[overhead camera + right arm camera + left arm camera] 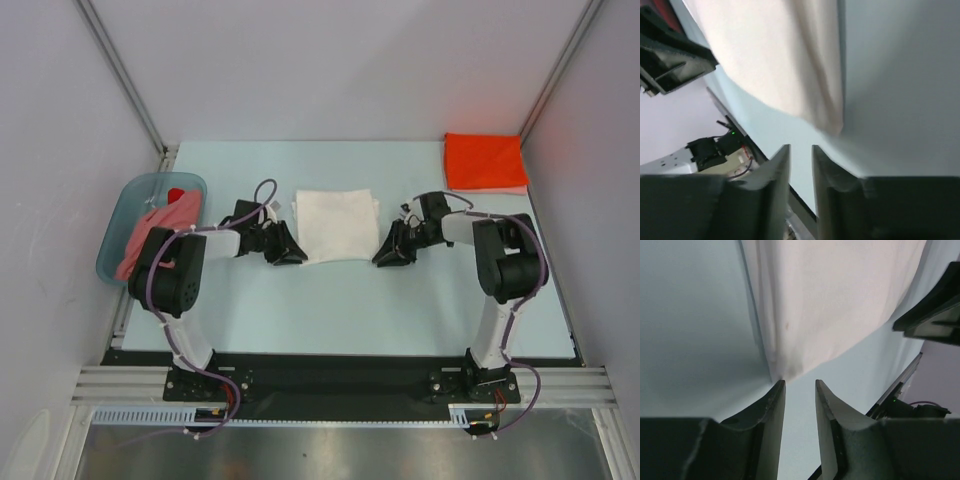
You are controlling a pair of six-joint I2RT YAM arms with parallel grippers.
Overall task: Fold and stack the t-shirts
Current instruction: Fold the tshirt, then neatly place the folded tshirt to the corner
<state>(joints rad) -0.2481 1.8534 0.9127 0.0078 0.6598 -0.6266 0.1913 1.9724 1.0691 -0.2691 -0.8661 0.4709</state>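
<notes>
Top external | folded white t-shirt [336, 226] on table [320, 310] | left claw [290, 252], right claw [386, 256] at its near corners, both spread, empty.

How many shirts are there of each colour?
white t-shirt: 1
orange-red t-shirt: 1
salmon-pink t-shirt, in the basin: 1
red t-shirt, in the basin, mostly hidden: 1
Total: 4

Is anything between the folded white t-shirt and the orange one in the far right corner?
Nothing visible on the table; only the right tool sits right of the white t-shirt, beside that path.
</notes>
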